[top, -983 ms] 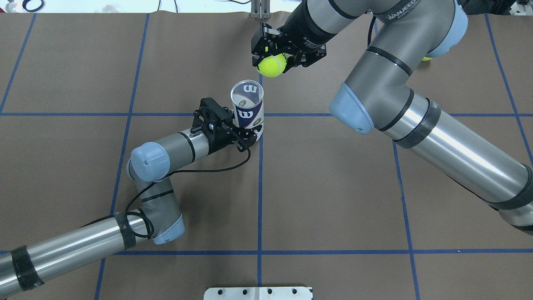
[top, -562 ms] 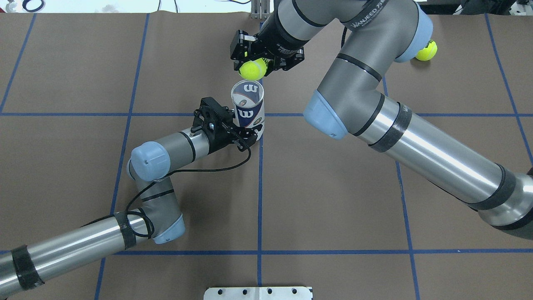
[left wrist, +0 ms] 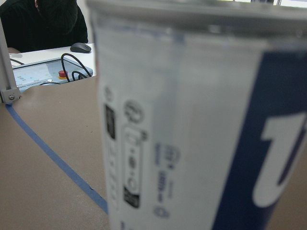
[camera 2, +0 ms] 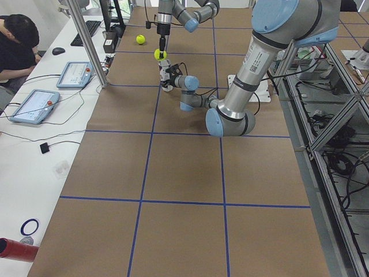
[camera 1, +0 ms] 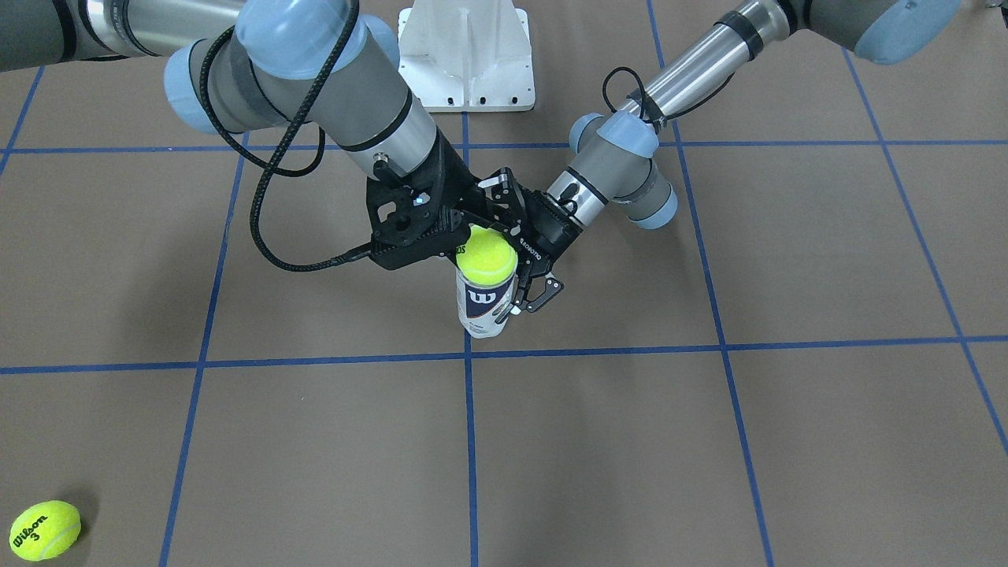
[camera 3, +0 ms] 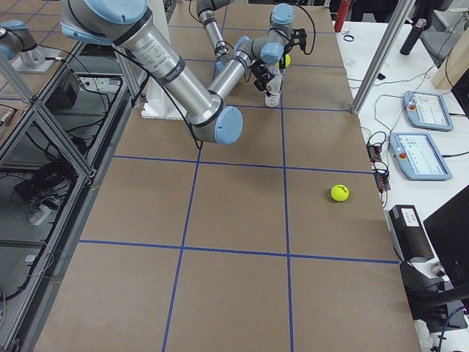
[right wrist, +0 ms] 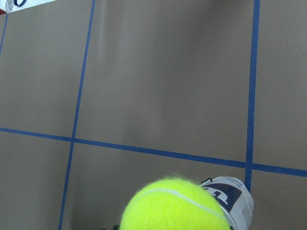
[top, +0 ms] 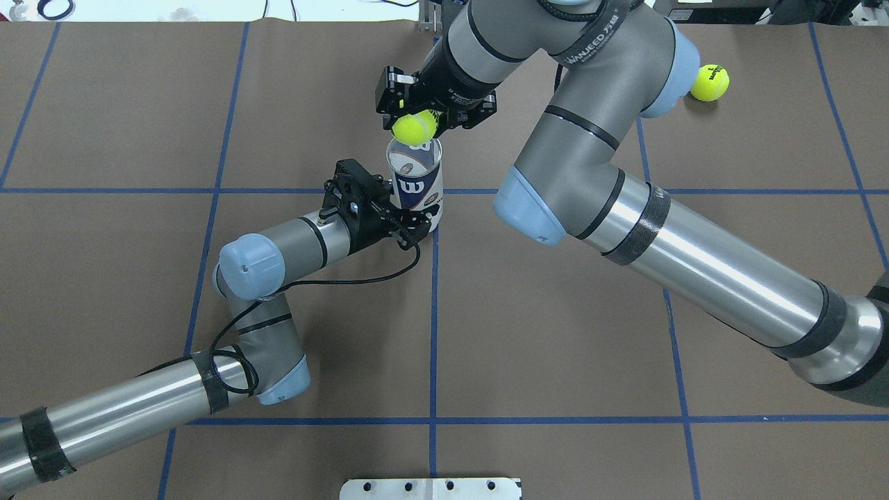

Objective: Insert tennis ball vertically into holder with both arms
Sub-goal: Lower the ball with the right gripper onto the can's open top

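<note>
The holder [top: 415, 186], a clear can with a navy-and-white "W" label, stands upright on the brown table. My left gripper [top: 411, 223] is shut on its lower part, also seen from the front [camera 1: 526, 293]. In the left wrist view the holder [left wrist: 192, 134] fills the frame. My right gripper [top: 415, 119] is shut on a yellow tennis ball [top: 414, 128], held right at the holder's open mouth. From the front, the ball [camera 1: 487, 256] covers the top of the holder [camera 1: 483, 307]. In the right wrist view the ball [right wrist: 177, 206] partly hides the holder [right wrist: 235, 199].
A second tennis ball [top: 710, 82] lies at the far right of the table, also seen from the front [camera 1: 45, 530]. A white metal base [top: 430, 488] sits at the near edge. A person [camera 2: 17, 40] sits at a side table with tablets [camera 2: 33, 105].
My right arm has carried the tennis ball left and closer, from beyond and right of the holder to right over its mouth. The left arm and holder have stayed put.
</note>
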{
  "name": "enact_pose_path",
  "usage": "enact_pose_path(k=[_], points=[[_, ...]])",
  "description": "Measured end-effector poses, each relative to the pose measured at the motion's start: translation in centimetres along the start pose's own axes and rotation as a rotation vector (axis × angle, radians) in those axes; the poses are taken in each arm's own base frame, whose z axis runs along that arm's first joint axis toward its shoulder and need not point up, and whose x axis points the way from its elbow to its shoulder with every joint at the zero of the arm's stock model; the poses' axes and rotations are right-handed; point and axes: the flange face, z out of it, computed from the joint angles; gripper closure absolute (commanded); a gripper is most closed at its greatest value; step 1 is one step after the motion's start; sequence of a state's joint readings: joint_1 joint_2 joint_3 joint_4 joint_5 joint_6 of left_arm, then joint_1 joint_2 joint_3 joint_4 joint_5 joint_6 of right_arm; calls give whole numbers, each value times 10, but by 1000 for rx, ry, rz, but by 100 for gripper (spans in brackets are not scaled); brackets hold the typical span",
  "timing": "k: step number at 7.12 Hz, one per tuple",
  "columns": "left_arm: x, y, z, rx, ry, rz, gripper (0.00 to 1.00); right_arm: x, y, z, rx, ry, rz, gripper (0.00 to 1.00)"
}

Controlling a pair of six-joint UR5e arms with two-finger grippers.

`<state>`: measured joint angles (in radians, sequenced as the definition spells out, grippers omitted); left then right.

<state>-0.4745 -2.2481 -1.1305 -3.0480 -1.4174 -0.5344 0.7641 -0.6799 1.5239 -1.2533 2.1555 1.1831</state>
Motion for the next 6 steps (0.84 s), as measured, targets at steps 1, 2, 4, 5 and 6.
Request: enact_pose_path(k=[1, 2, 4, 5, 6], points=[[0, 0, 0, 0, -1, 0, 29, 0, 1, 2, -1, 1, 0, 2], [-1, 0, 0, 0, -1, 1, 29, 0, 2, 3, 0, 2, -1, 1], [-1, 0, 0, 0, -1, 1, 29, -2, 4, 2, 6, 1, 9, 1], [-1, 0, 0, 0, -1, 1, 29, -3, 5, 1, 8, -2, 12, 1], [-1, 0, 0, 0, -1, 2, 29, -3, 5, 0, 9, -5, 14, 1]])
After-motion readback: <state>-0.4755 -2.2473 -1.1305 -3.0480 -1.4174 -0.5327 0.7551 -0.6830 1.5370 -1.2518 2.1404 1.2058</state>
